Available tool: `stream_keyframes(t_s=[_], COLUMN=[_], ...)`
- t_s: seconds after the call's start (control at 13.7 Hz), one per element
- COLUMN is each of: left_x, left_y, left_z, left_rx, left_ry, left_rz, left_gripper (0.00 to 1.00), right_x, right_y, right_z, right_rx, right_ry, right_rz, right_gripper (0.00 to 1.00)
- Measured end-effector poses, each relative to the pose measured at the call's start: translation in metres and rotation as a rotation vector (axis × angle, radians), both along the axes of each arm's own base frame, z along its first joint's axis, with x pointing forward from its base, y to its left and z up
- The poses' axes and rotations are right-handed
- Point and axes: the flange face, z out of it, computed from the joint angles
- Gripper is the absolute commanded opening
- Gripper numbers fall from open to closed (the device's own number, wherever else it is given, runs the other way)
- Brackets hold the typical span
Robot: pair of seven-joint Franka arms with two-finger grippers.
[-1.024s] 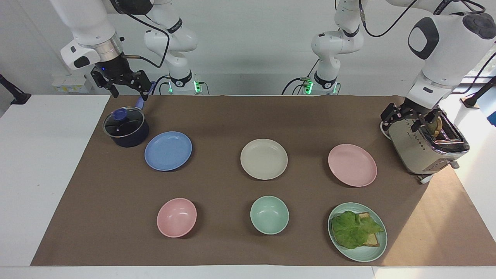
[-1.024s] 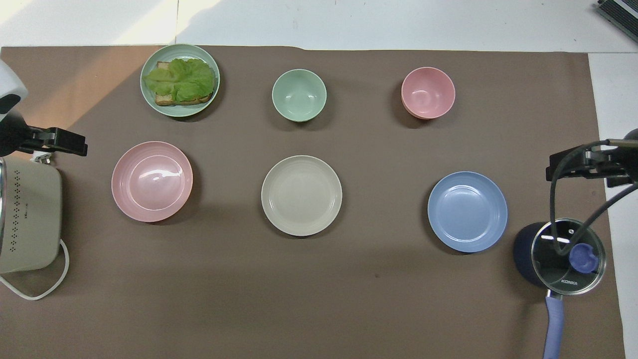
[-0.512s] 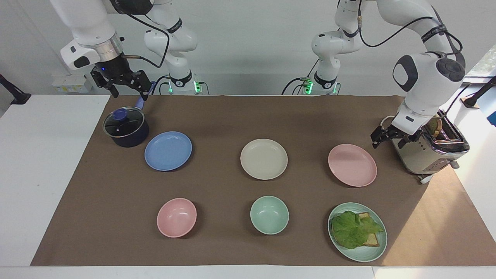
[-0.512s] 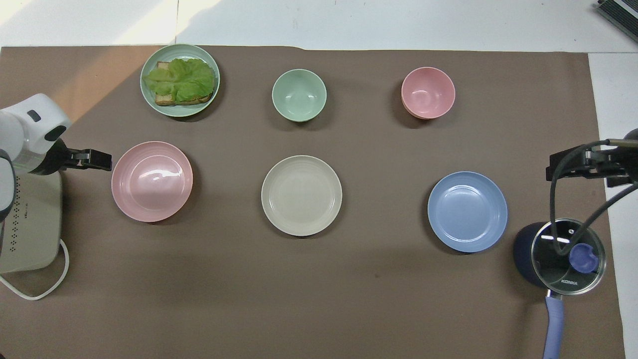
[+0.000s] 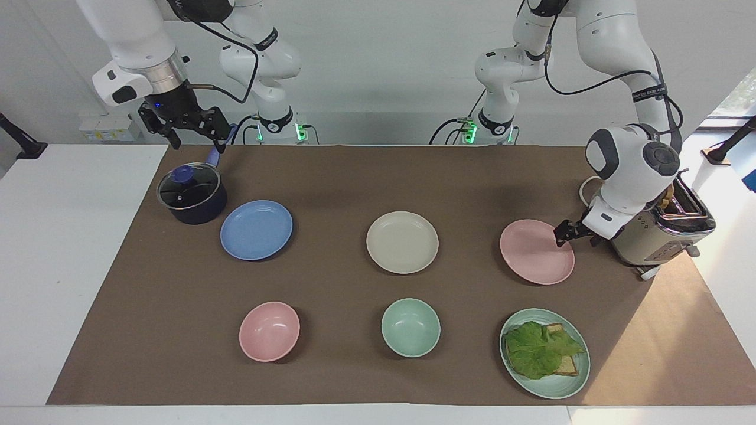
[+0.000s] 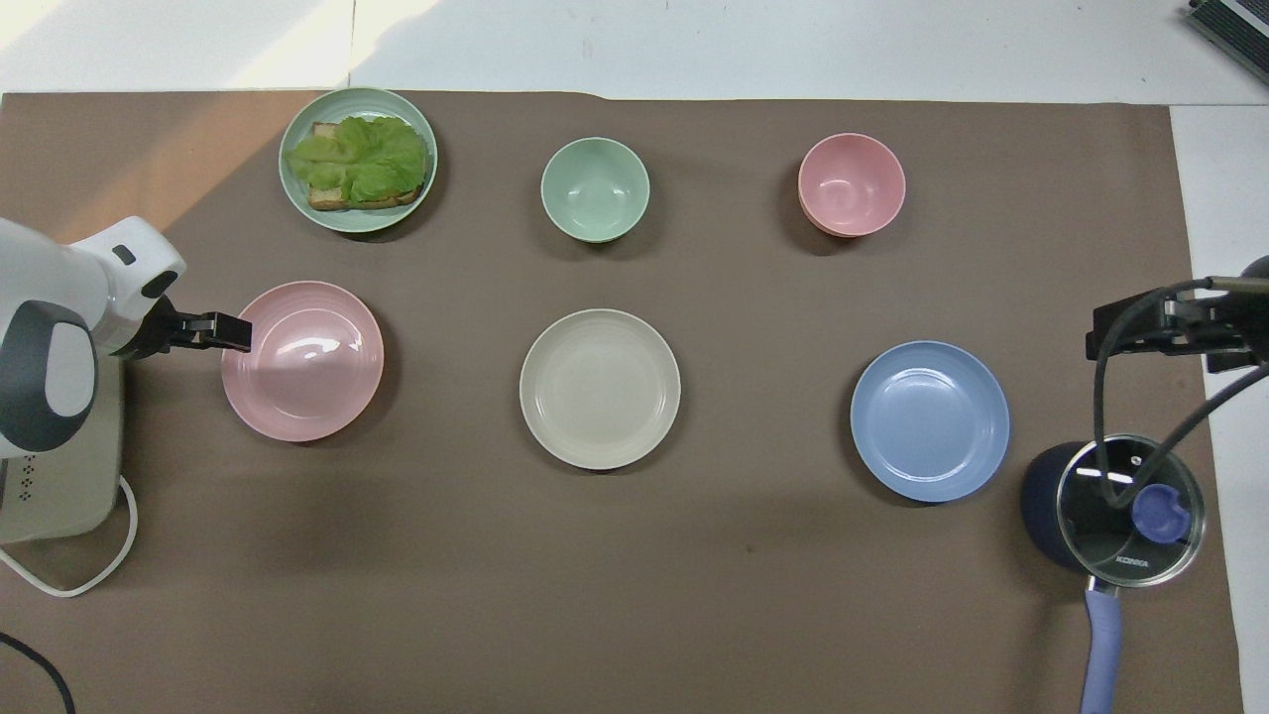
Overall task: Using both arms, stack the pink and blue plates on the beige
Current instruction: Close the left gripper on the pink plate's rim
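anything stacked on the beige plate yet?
No, the beige plate lies bare, with the pink plate and blue plate apart on the table.

One camera sits high across the tabletop (image 5: 366, 177), facing the robots. The other hangs above the robots' end, looking steeply down and forward. Both take in the whole brown mat (image 6: 694, 555), half a turn apart.

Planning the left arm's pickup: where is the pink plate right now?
The pink plate lies flat toward the left arm's end of the table, between the beige plate and the toaster; the left gripper is at its rim.
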Motion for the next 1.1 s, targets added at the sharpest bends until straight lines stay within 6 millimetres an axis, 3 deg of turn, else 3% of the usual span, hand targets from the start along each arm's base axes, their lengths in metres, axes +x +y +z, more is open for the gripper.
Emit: stream_keyframes(t_s=[0.37, 0.44, 0.59, 0.66, 1.1], left_x=[-0.016, -0.020, -0.024, -0.025, -0.027], left_y=[0.003, 0.001, -0.002, -0.002, -0.003], left_z=[-0.032, -0.037, -0.042, -0.042, -0.041], left_rx=[-0.003, -0.004, -0.006, -0.006, -0.005], left_ry=[0.073, 0.088, 0.113, 0.122, 0.145], left_rz=[0.061, 0.064, 0.075, 0.084, 0.095], left_gripper=[1.00, 0.96, 0.17, 0.00, 0.00], right_x=[0.000, 0.000, 0.000, 0.000, 0.000], right_y=[0.000, 0.000, 0.000, 0.000, 0.000], right_z=[0.000, 0.000, 0.000, 0.000, 0.000], right_rx=[0.000, 0.000, 0.000, 0.000, 0.000], right_ry=[0.000, 0.000, 0.000, 0.000, 0.000], right_rz=[0.000, 0.000, -0.001, -0.001, -0.001], right_gripper=[1.00, 1.00, 1.00, 1.00, 1.00])
